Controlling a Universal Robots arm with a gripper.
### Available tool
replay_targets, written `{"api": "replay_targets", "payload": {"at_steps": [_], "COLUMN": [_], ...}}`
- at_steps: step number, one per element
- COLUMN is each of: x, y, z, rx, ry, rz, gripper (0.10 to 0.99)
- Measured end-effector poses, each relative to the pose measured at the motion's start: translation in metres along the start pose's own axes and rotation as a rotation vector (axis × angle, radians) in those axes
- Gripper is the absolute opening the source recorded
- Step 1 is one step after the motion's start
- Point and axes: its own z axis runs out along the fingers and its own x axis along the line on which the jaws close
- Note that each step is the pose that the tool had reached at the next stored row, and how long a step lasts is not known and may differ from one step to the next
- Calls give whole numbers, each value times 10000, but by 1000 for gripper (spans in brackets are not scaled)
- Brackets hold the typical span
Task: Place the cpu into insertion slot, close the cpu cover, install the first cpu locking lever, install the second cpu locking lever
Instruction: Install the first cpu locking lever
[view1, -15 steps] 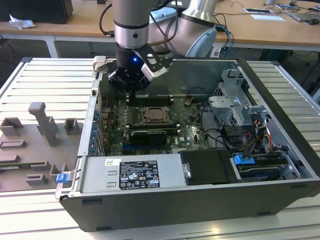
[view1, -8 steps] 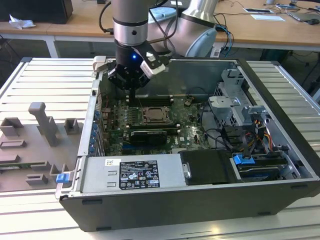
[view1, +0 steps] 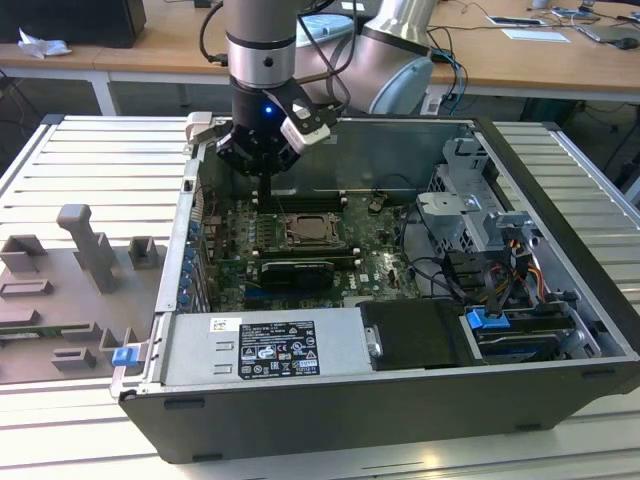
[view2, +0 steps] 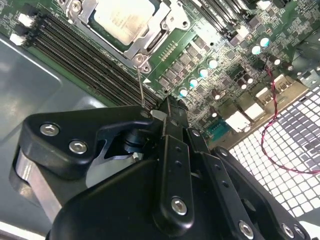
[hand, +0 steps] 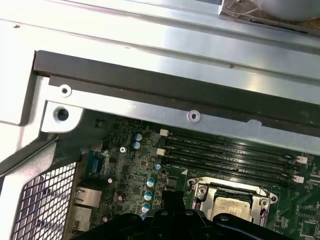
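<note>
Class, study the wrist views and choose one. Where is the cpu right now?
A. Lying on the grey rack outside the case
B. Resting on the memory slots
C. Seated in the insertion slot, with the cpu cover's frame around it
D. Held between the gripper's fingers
C. In both wrist views the cpu sits in the insertion slot, its pale metal top showing through the window of the cpu cover.

The gripper body blocks the fingertips in the second wrist view, so can't tell their gap. The cpu gets cut off by that picture's edge, and the cover is partly hidden in the first wrist view.
</note>
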Motion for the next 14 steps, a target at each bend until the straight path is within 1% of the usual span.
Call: {"api": "replay_targets", "payload": {"at_steps": [6, 12, 14], "x": [-70, -199, -206], "y": [-14, -39, -41], "z": [0, 0, -1], "rx": [0, 0, 0], "ry": [0, -2, -1], "rz": [1, 15, 17], "gripper": [106, 106, 106]}}
